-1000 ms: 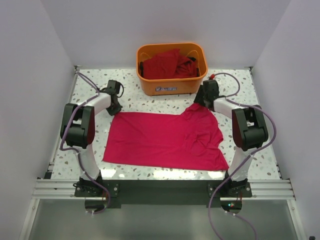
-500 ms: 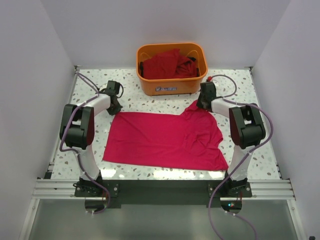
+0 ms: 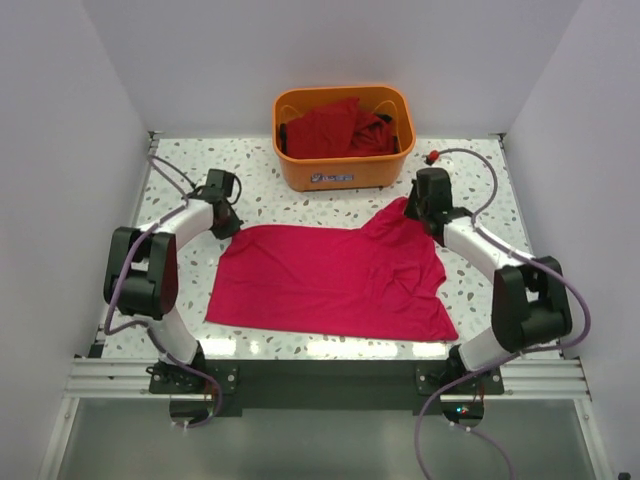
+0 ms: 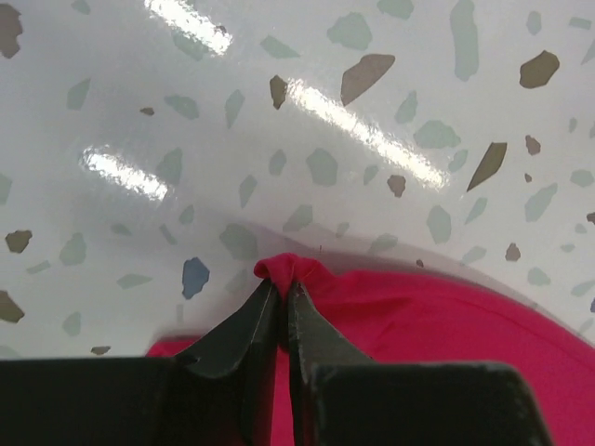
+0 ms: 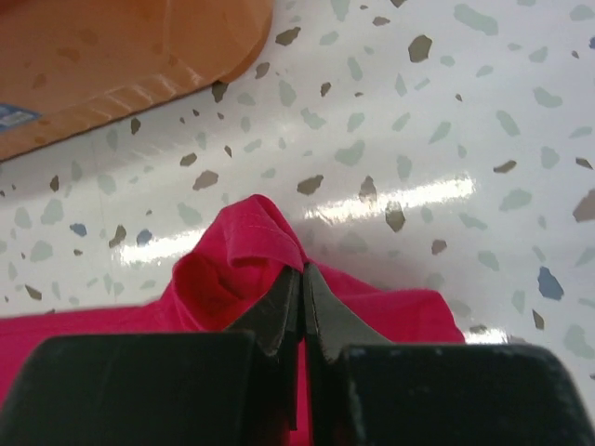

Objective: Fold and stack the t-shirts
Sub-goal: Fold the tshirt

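One bright crimson t-shirt [image 3: 335, 285] lies spread in the middle of the speckled table [image 3: 290, 207], its long axis running left to right across the top view, with the wider, rumpled end at the right. The left gripper [image 4: 282, 288] is clamped on a small bunch of cloth at its upper left corner, the right gripper [image 5: 302, 274] on a raised fold at its upper right corner. At top centre the orange basket [image 3: 300, 170] holds a heap of darker red t-shirts [image 3: 330, 128].
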